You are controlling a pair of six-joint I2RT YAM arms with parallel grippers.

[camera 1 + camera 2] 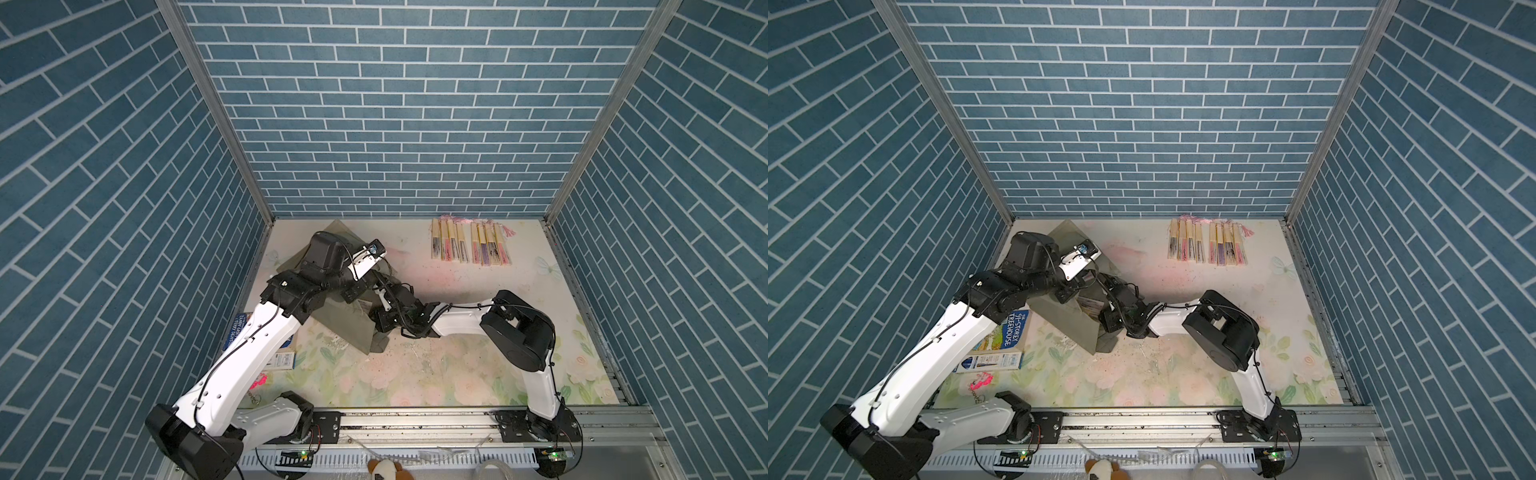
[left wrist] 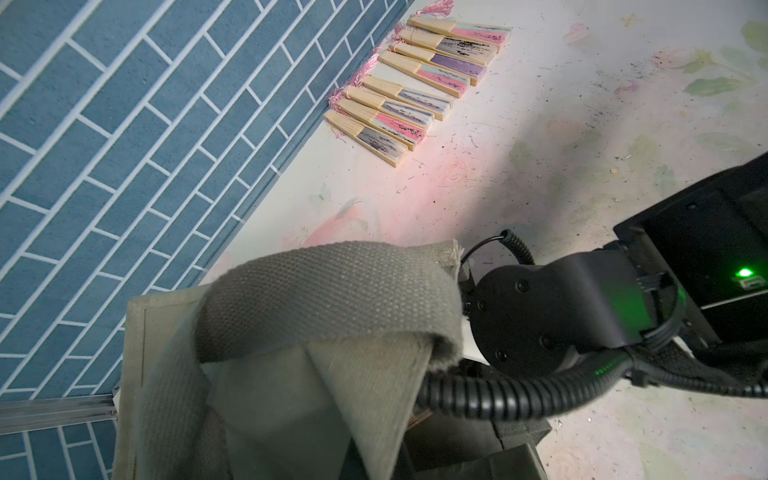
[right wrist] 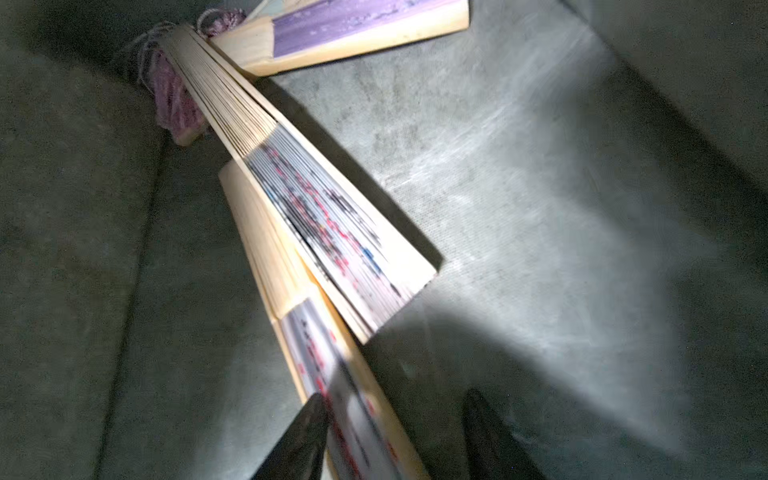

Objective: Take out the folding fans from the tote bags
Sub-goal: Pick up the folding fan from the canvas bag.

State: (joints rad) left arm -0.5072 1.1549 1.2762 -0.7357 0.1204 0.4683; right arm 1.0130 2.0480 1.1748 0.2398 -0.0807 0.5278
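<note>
Three fans (image 3: 286, 178) are lying on the cloth floor inside the tote (image 1: 345, 328), as the right wrist view is showing. A purple fan (image 3: 365, 29) is lying deepest in. A speckled fan (image 3: 332, 232) is lying slantwise, and a lower fan (image 3: 332, 374) is sitting partly under it.

The coming move is turning on the lower fan. Its long axis is running almost straight away from the right gripper (image 3: 395, 440), and its pleated end is sitting between the jaws. The jaws are standing spread. One finger (image 3: 299, 440) is lying right beside the fan's edge, and the other is standing clear with bare cloth showing between, so nothing is being pinched. Blur is hiding whether the near finger is touching.

The right arm is reaching into the tote's mouth, so it is plainly the nearer one. I judge it is needing to close across the fan's width and draw back along that axis. The overlapping speckled fan is likely to drag along.

The left gripper (image 1: 356, 292) is pressed together at the tote's upper edge. Its fingers are hiding behind the strap (image 2: 328, 291), but it is probably pinching the tote's cloth and holding the mouth up.

Well apart from the tote, a row (image 1: 469, 247) of eight fans is lying side by side on the table (image 1: 457, 365).
</note>
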